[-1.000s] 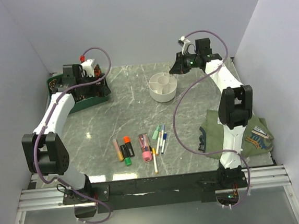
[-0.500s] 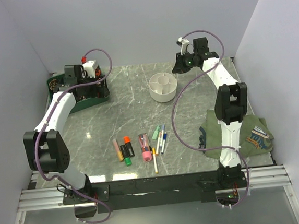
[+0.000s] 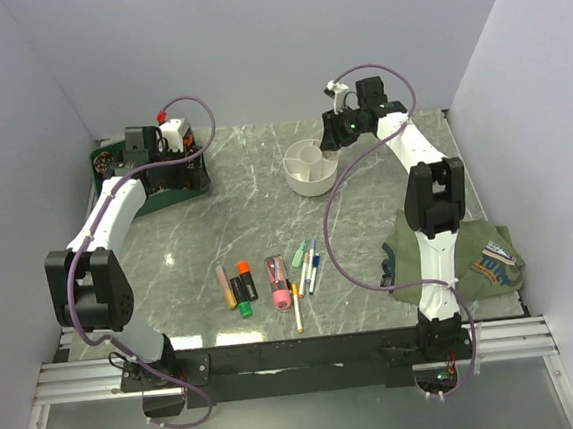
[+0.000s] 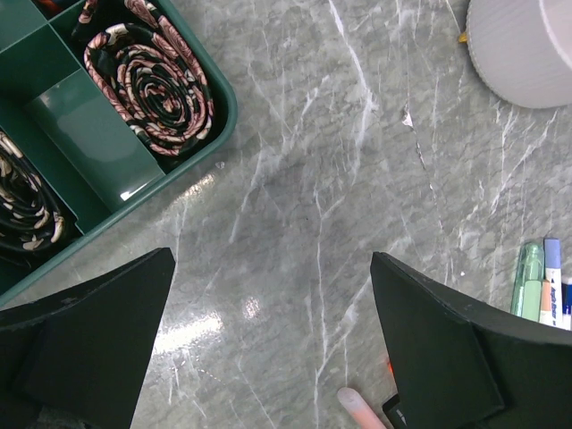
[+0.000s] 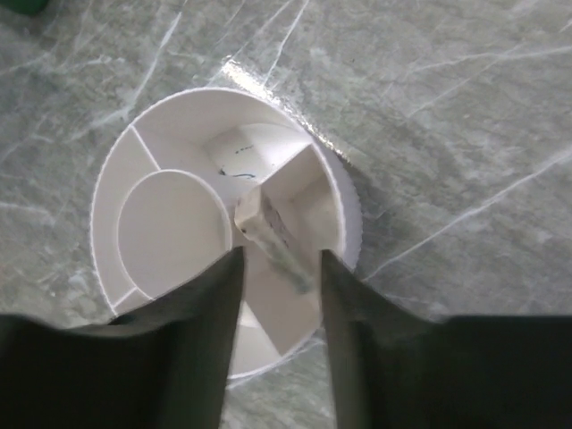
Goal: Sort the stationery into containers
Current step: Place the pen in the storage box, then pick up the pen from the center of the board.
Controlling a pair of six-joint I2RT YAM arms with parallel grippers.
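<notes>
Remaining pens (image 3: 277, 279) are lying grouped on the near worktop (image 3: 217, 221). Left claw (image 4: 273, 313) is hanging wide open and empty beside the green tray (image 4: 89, 134). Right claw (image 5: 280, 259), earlier shut beside the white bowl (image 5: 170, 237), is now standing over it, jaws parting, a pale pen (image 5: 268, 231) loose between them.

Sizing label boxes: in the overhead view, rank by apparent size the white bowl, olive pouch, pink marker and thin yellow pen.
1. olive pouch, partly hidden
2. white bowl
3. pink marker and thin yellow pen: too close to rank
</notes>
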